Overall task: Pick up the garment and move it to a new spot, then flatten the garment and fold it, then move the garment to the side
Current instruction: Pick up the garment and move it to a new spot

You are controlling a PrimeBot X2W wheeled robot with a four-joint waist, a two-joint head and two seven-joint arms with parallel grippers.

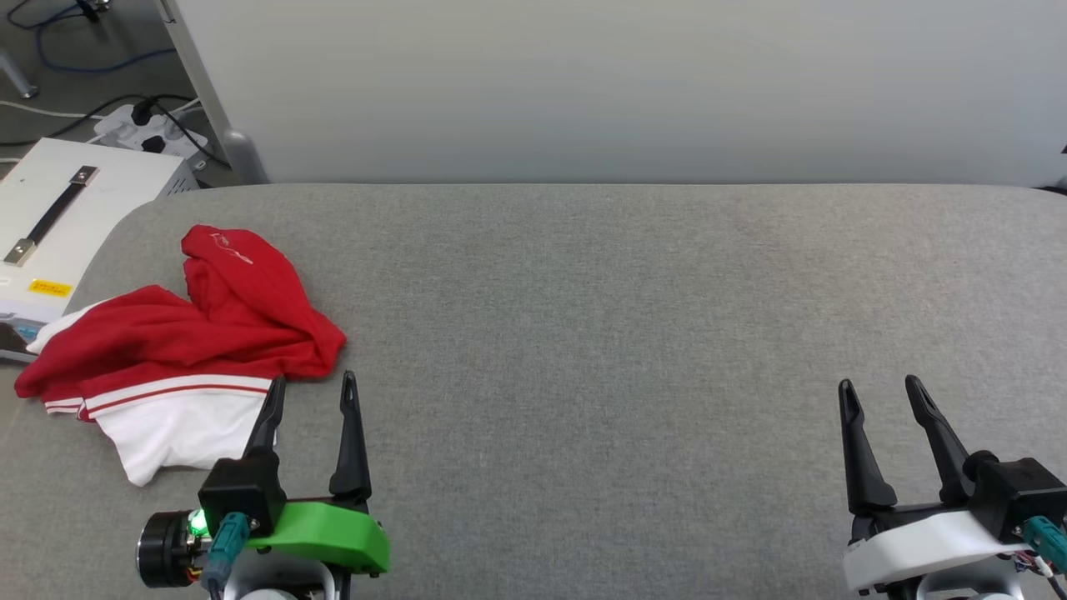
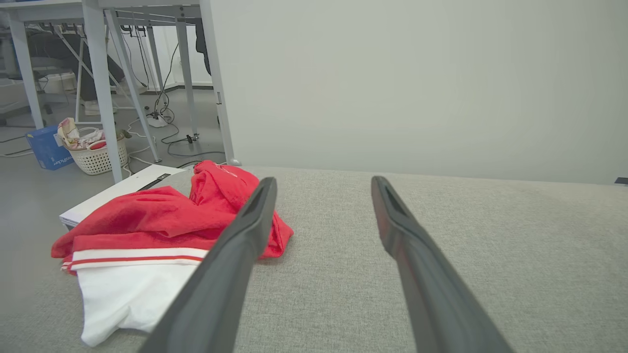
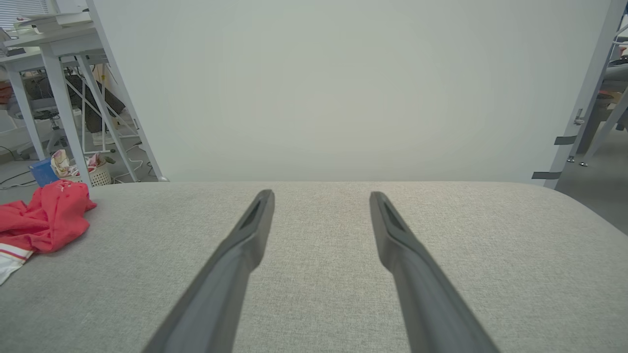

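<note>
With my left gripper [image 1: 313,379] and right gripper [image 1: 877,382] both spread and empty, the garment [image 1: 192,333] lies bunched at the table's [image 1: 625,333] left edge, perhaps overhanging it, so a shallow one-layer pinch could drag it off.

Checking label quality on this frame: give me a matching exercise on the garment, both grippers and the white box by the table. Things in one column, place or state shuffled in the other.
Things:
1. garment
2. left gripper
3. right gripper
4. white box

Places or states:
A. jaws open, over bare grey table, far from the garment
B. off the table, past its left end
C. crumpled at the table's left end
D. jaws open, close beside the garment

Pairs: 1-C, 2-D, 3-A, 4-B.
</note>
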